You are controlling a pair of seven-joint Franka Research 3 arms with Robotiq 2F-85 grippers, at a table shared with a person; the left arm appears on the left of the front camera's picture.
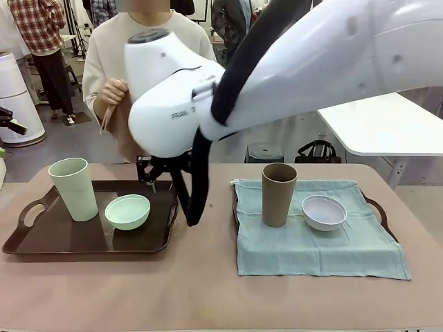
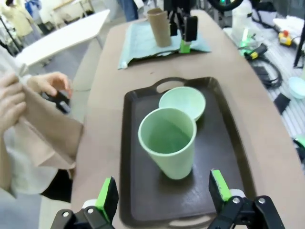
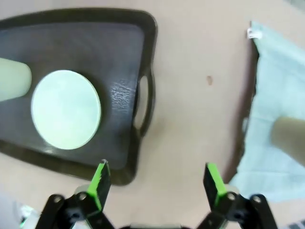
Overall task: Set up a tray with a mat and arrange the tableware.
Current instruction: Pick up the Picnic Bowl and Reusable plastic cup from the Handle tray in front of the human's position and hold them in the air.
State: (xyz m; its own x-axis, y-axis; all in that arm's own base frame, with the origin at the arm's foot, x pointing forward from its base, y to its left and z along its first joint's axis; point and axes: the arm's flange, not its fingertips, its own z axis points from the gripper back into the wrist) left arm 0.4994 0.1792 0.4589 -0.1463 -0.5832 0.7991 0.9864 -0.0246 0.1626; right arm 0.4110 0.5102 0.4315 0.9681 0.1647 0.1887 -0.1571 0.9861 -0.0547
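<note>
The left tool [image 2: 163, 188] is spread wide and grips nothing. Just ahead of its green fingers, the pale mint green tall tapered plastic cup [image 2: 167, 143] stands upright on a dark brown handled tray [image 2: 138, 191], with the mint green small round bowl [image 2: 182, 101] just beyond the cup. Farther ahead, the tan brown tapered plastic cup [image 2: 158, 26] stands on a pale teal cloth mat [image 2: 138, 45], with the white small round bowl [image 1: 324, 211] beside it.

The right tool [image 3: 156, 175], also wide open and empty, hangs over the bare worktop [image 3: 190, 109], with the tray to one side and the mat to the other.
</note>
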